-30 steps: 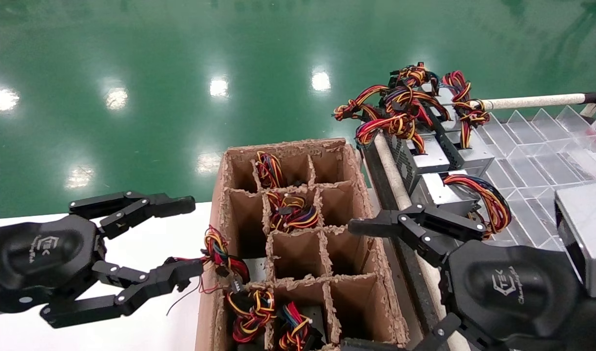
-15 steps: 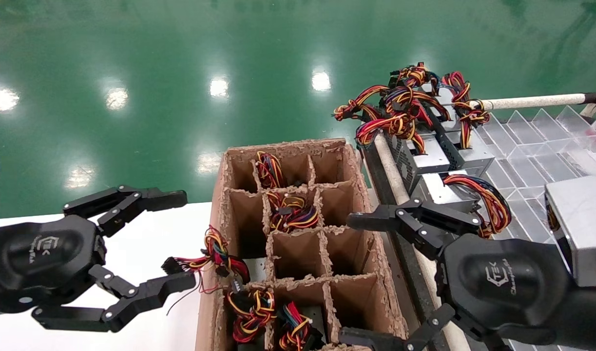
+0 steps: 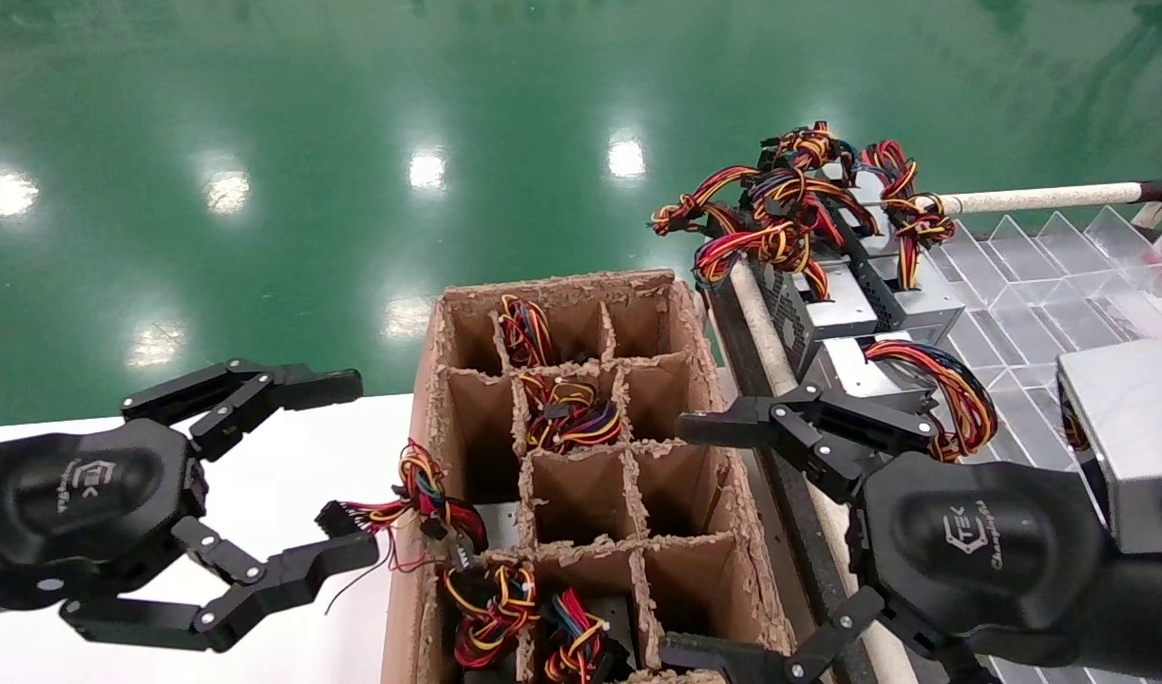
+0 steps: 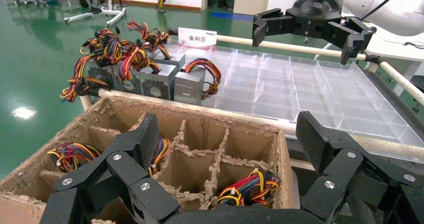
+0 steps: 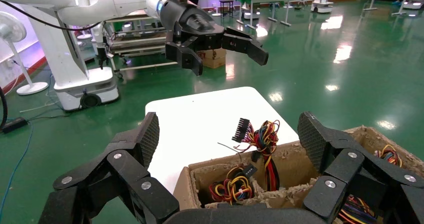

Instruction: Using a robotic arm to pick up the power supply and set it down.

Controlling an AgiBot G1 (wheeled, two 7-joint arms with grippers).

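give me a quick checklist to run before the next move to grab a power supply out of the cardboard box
1. Left gripper open: ok, jaws spread wide, nothing held.
2. Right gripper open: ok, also spread and empty.
3. Target showing: ok, a power supply shows as a grey metal patch in the cardboard box, in a cell on the left gripper's side.
4. Wires out of the way: not ok, its wire bundle spills over the box wall toward the left gripper's lower finger.
5. Gripper lined up: not ok, the left gripper sits beside the box over the white table, not above the cell.
6. Grip surface free: cannot tell, wires hide most of the metal body.
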